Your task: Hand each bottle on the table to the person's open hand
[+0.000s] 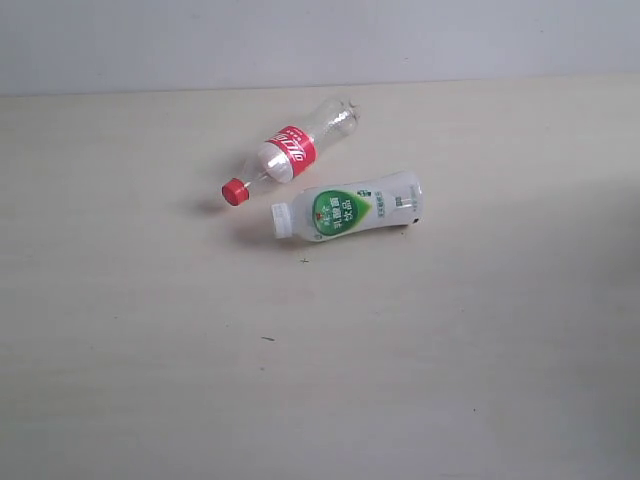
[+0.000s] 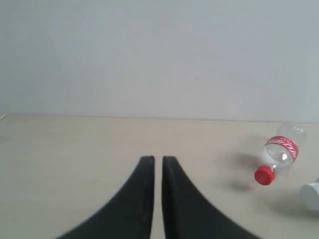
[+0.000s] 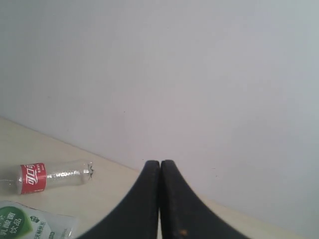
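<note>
The clear bottle with the red label (image 1: 290, 152) is lying on its side on the table (image 1: 150, 350), in the far half and about midway between the left and right edges. Its red cap (image 1: 235, 191) is pointing toward the near left corner and its base is pointing toward the far edge. The white bottle with the green label (image 1: 347, 208) is lying on its side just beside it, on the near side, with its white cap (image 1: 282, 220) facing the left edge. A thin strip of table seems to be showing between the two bottles, so they appear to be lying apart and not touching. Two tiny dark specks (image 1: 304, 261) are sitting on the pale wood-grain surface nearer the front edge. A plain grey-white wall (image 1: 300, 40) is rising behind the far edge.

The left gripper (image 2: 158, 158) is hovering above the table, well apart from both bottles. Its black fingers are clenched almost together with only a narrow slit between them, and they are grasping nothing. The right gripper (image 3: 160, 162) is also holding off from the bottles, aiming mostly at the wall. Its fingers are pressing flat against each other, clenched and carrying nothing.
</note>
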`<state>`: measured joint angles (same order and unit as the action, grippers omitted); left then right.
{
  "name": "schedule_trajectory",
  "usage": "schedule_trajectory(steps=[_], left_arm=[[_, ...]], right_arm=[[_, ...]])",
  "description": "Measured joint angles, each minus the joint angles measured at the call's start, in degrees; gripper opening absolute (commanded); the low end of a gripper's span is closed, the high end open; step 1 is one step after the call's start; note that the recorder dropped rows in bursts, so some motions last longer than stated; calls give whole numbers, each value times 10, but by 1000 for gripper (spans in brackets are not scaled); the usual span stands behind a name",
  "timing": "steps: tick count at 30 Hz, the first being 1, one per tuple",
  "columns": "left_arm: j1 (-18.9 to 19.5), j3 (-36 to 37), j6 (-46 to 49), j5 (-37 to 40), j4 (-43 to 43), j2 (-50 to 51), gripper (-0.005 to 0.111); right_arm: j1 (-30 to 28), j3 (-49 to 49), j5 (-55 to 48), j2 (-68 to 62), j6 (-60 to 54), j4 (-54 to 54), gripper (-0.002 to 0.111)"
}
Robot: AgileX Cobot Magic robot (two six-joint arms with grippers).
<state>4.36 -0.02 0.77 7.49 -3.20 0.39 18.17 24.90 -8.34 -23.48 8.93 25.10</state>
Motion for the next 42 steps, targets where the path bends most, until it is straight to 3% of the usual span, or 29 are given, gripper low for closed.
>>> schedule_trajectory(steps=[22,34,42], left_arm=[[0,0,0,0,0,0,8],[0,0,0,0,0,0,8],[0,0,0,0,0,0,8]], right_arm=[[0,0,-5,0,0,3,0],[0,-2,27,-108,4,3,0],[0,-2,12,99,7,3,0]])
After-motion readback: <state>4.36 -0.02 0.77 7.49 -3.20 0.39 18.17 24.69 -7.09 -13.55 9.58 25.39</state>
